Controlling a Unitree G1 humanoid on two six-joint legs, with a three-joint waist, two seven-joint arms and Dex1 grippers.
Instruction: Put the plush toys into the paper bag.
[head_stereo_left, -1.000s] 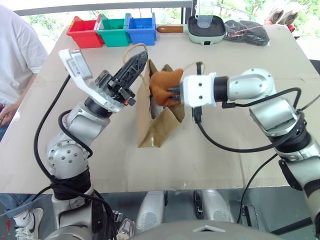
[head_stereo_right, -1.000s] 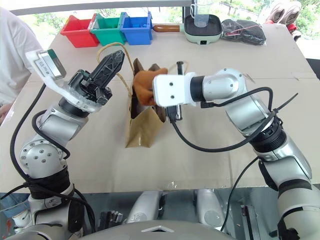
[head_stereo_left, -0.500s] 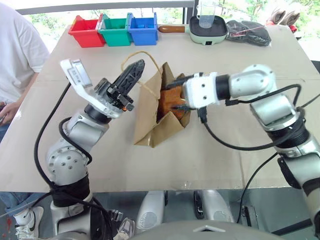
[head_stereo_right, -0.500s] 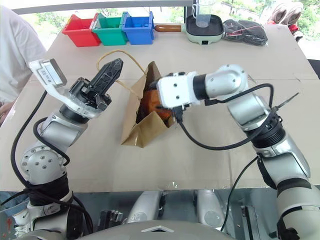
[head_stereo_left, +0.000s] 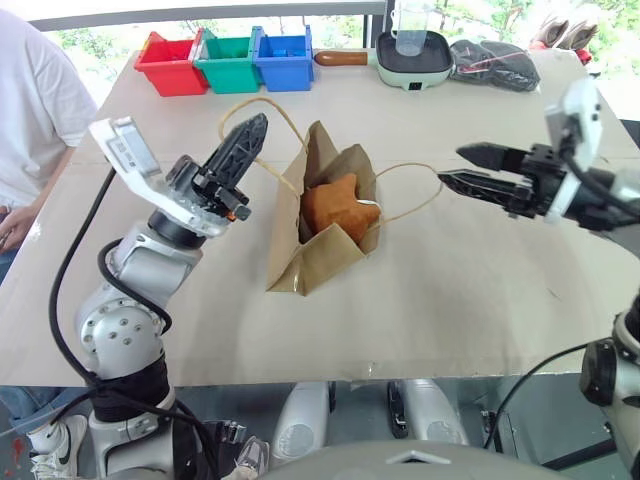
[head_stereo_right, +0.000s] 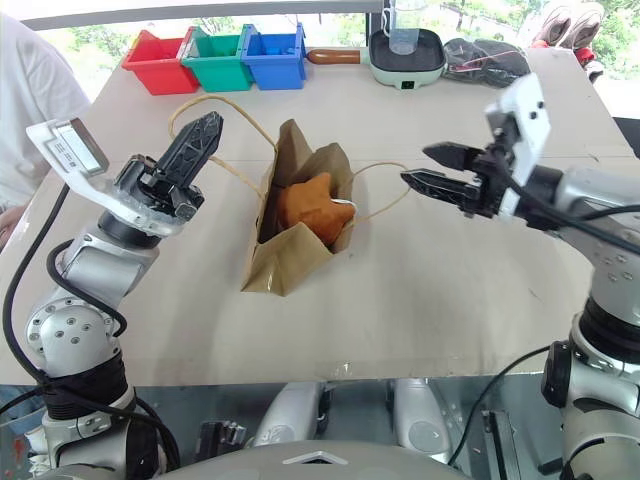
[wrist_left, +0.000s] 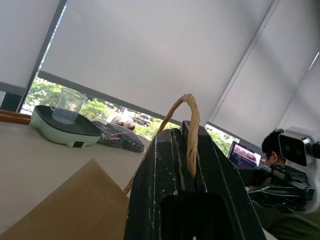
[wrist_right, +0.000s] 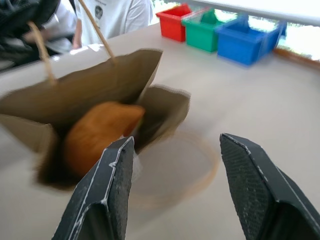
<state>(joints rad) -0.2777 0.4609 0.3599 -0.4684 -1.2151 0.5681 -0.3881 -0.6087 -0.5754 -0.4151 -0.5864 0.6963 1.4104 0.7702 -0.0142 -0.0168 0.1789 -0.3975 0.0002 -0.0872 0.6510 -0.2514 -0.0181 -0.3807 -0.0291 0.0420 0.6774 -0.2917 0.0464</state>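
Note:
The brown paper bag (head_stereo_left: 298, 268) lies tilted on the table's middle with its mouth open. An orange-brown plush toy (head_stereo_left: 336, 205) rests inside the mouth, also seen as an orange lump (wrist_right: 95, 135) in the right wrist view. My left gripper (head_stereo_left: 250, 128) is shut on one cord handle (wrist_left: 191, 127) and holds it up to the left of the bag. The other handle (head_stereo_left: 415, 200) sticks out above the table. My right gripper (head_stereo_left: 452, 165) hangs open and empty to the right of the bag, apart from it.
Red (head_stereo_left: 170, 62), green (head_stereo_left: 228, 62) and blue (head_stereo_left: 283, 58) bins line the far edge. Beside them stand a pale green pan with a beaker (head_stereo_left: 412, 55) and a black pouch (head_stereo_left: 490, 62). A person in a white shirt (head_stereo_left: 35, 110) stands at the left.
My right gripper let go of the orange plush toy inside the bag, opened, and pulled away to the right. The left gripper keeps hold of the handle.

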